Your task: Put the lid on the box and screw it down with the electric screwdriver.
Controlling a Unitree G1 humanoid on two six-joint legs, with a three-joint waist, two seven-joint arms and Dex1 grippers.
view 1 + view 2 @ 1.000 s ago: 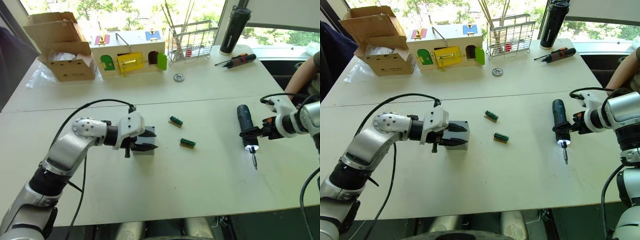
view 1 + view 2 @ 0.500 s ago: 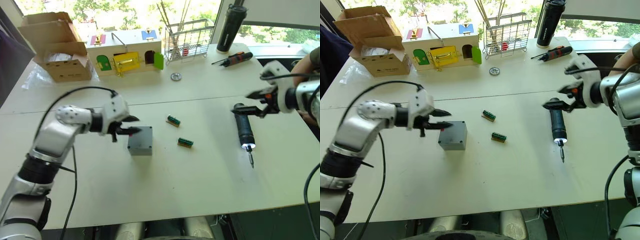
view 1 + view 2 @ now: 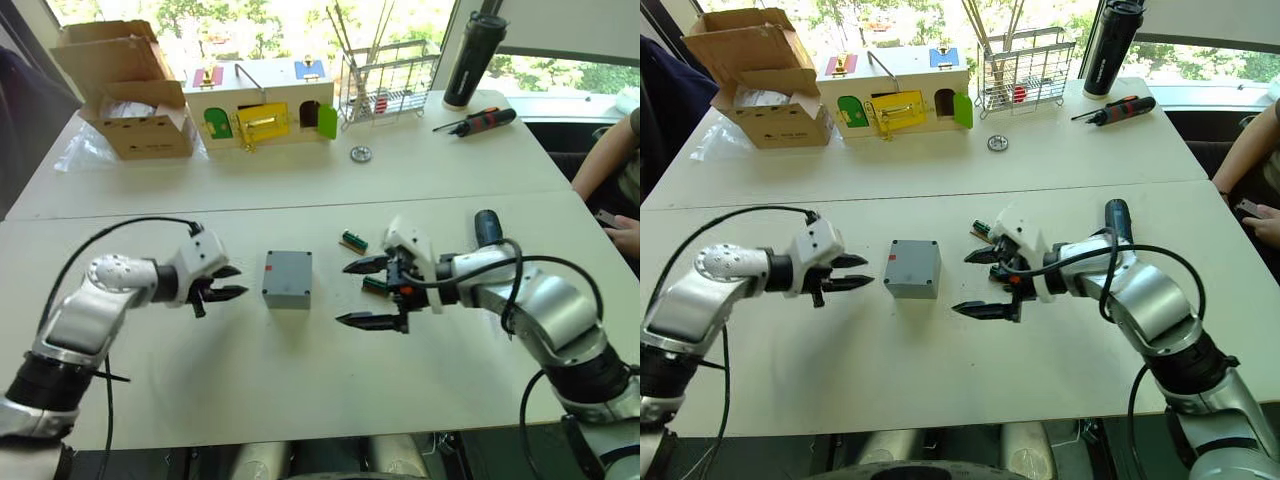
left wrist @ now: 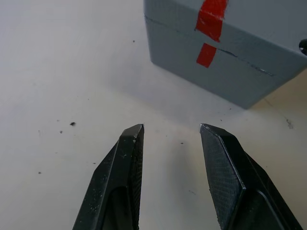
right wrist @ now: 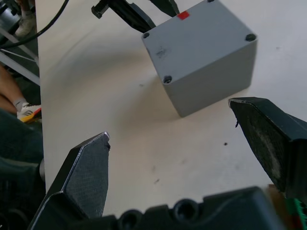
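The grey box (image 3: 287, 290) stands mid-table, and the lid (image 3: 288, 269) sits on top of it; a strip of red tape (image 4: 211, 28) crosses their seam. My left gripper (image 3: 240, 281) hovers open a short way to the box's left, fingers pointing at it. To the box's right, my right gripper (image 3: 342, 294) is spread wide open and also points at the box, touching nothing. The black electric screwdriver (image 3: 1116, 215) lies on the table behind my right forearm, partly hidden by it.
Two small green parts (image 3: 352, 240) lie close to my right gripper. At the back stand a cardboard carton (image 3: 130, 100), a wooden box with coloured doors (image 3: 265, 100), a wire basket (image 3: 385, 85), a black bottle (image 3: 470, 60) and a red-and-black screwdriver (image 3: 478, 121). A person's arm (image 3: 605, 160) is at the right edge.
My left gripper has backed off the box to its left. My right gripper has moved away from the electric screwdriver, which lies on the table, and has swung left towards the box.
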